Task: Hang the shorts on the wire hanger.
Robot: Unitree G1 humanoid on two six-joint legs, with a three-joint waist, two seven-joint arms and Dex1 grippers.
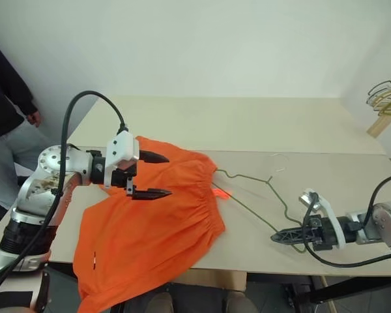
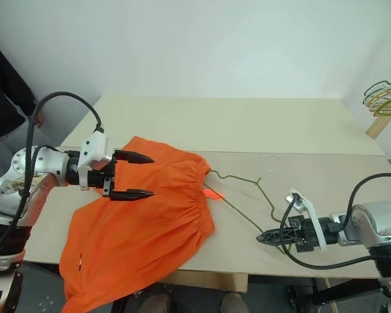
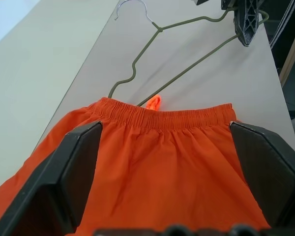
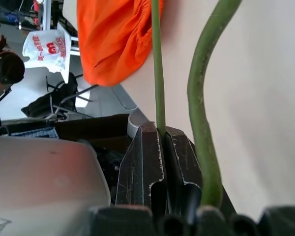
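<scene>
The right tool clamps the bottom bar of the wire hanger, moving it just above the counter, apparently to feed it into the waistband. The left tool hovers spread wide, gripping nothing, above the shorts, whose waistband already covers the hanger's far end, seemingly poised to pull them along.

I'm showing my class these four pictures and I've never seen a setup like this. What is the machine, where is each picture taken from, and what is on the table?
It is a two-armed robot. Two pictures come from cameras on its head, looking down at a table; the other two come from cameras on its wrists. On the table lie orange shorts, partly hanging over the near edge, and a wire hanger, one end tucked into the waistband. The right gripper is shut on the hanger's wire. The left gripper hangs open above the shorts, holding nothing. More hangers sit at the far right.
</scene>
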